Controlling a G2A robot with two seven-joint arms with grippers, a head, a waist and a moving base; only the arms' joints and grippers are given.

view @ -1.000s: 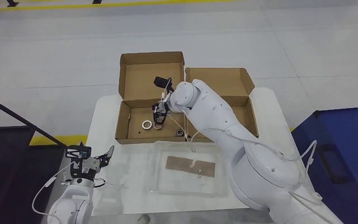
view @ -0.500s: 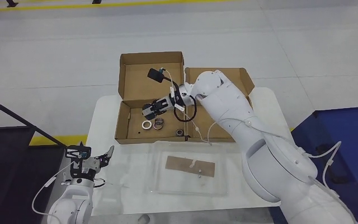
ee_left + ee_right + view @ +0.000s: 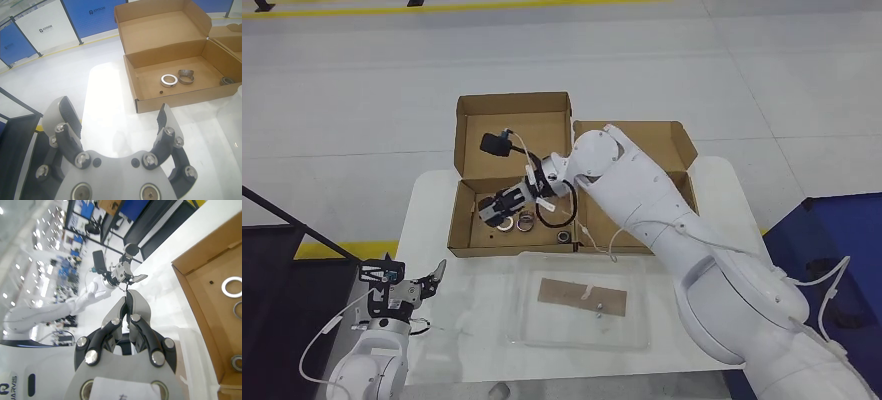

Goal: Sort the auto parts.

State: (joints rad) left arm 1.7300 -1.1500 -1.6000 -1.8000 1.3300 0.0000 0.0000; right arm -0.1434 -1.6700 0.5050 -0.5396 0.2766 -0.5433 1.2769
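Cardboard left box [image 3: 504, 250], centre of top view, holds all parts seen: silver collar [image 3: 168, 84], two dark rings [image 3: 185, 73], bearing [image 3: 226, 81] in its lower-right corner. Sorting looks partway (splitting by type likely left). Rings lie flat, axes upright, no long axis. Right gripper [image 3: 127, 294] clenched, empty, over box's left side. Left gripper [image 3: 113, 103] spread, lower left.

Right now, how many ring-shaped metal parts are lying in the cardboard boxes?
4, all in one cardboard box: a bright collar, two darker rings beside it, and a bearing apart, toward the other box. That box is largely hidden, so more are possible.
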